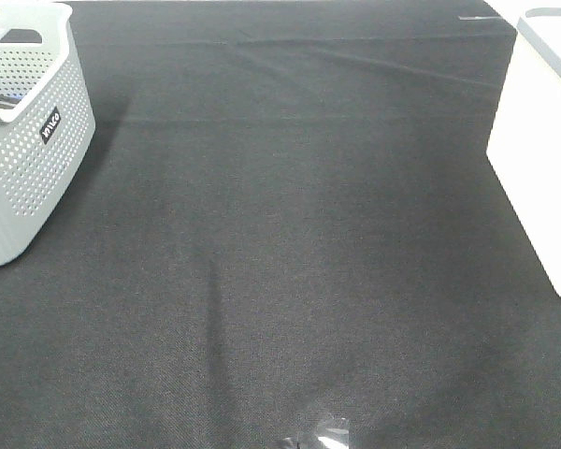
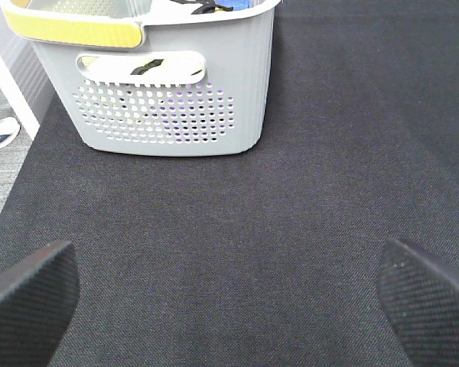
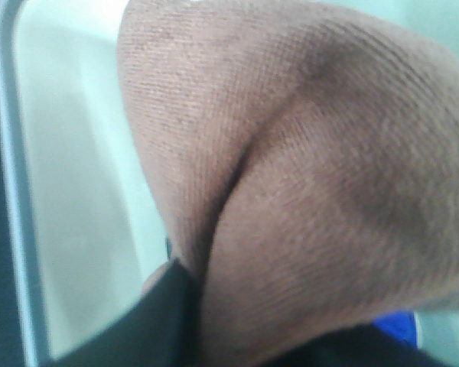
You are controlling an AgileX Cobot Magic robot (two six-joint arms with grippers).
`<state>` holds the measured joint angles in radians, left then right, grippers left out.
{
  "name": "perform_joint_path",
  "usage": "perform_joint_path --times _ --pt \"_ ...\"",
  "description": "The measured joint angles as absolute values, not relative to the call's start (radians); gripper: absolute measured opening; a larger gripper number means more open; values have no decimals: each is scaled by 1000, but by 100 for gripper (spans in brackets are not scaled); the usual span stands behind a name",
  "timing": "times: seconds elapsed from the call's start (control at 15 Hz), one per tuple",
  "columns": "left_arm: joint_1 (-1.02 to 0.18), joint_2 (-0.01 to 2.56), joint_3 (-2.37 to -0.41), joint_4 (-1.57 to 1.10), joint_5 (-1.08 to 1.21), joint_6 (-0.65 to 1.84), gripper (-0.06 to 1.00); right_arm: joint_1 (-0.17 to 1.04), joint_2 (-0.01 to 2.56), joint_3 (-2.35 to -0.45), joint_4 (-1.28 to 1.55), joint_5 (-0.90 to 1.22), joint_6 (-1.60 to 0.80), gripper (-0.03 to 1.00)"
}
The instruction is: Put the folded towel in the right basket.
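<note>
The folded towel (image 3: 306,168) is brown and fills most of the right wrist view, very close to the camera. My right gripper (image 3: 206,325) is shut on it; both dark fingers show at its lower edge. Behind the towel lies the white inside of the right basket (image 3: 76,191). That basket (image 1: 542,168) stands at the right edge of the exterior high view, where neither the towel nor either arm shows. My left gripper (image 2: 229,306) is open and empty over the black cloth, its fingers (image 2: 27,298) wide apart.
A grey perforated basket (image 1: 28,159) with items inside stands at the back left; it also shows in the left wrist view (image 2: 176,99), a short way ahead of the left gripper. A black cloth (image 1: 290,234) covers the table. A small blue object (image 3: 398,325) shows below the towel.
</note>
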<state>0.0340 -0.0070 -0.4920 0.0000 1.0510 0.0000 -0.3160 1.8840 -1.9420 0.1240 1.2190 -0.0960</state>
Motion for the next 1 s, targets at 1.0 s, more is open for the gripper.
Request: perform_joint_path --times 1.0 --pt "34 -7 -492 0 1051 0 99 -74 1771 -1890 -6 1218 12 97"
